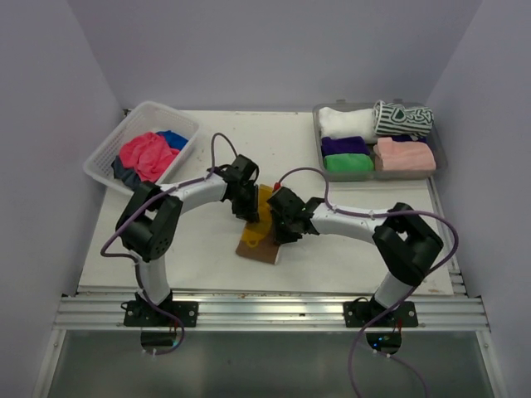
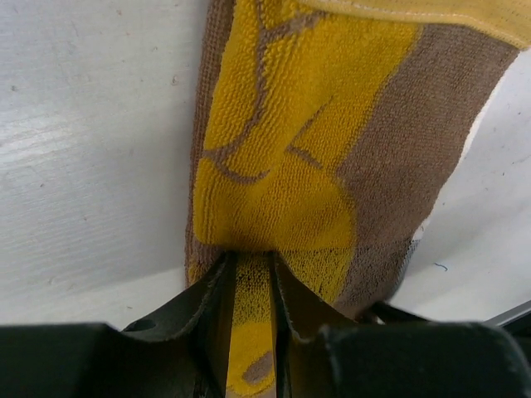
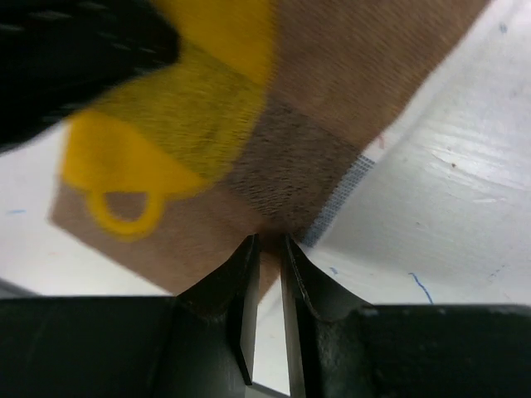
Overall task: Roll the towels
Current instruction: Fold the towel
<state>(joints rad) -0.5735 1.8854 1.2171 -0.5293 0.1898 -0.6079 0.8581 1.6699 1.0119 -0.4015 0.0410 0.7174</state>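
The yellow-and-brown towel (image 1: 259, 239) lies mid-table between both grippers. My left gripper (image 1: 247, 207) is partly open over its yellow part; in the left wrist view (image 2: 250, 274) the towel (image 2: 307, 149) lies folded ahead of the jaws. My right gripper (image 1: 282, 228) is slightly open at a brown edge; in the right wrist view (image 3: 267, 242) the towel (image 3: 249, 141) spreads ahead. Rolled towels sit in the grey tray (image 1: 438, 145): white (image 1: 344, 123), striped (image 1: 402, 118), purple (image 1: 344, 146), green (image 1: 348, 162), pink (image 1: 405, 155).
A white lattice basket (image 1: 104, 153) at the back left holds loose pink (image 1: 143, 154) and blue (image 1: 172, 138) towels. Grey walls enclose the table on three sides. A metal rail runs along the near edge.
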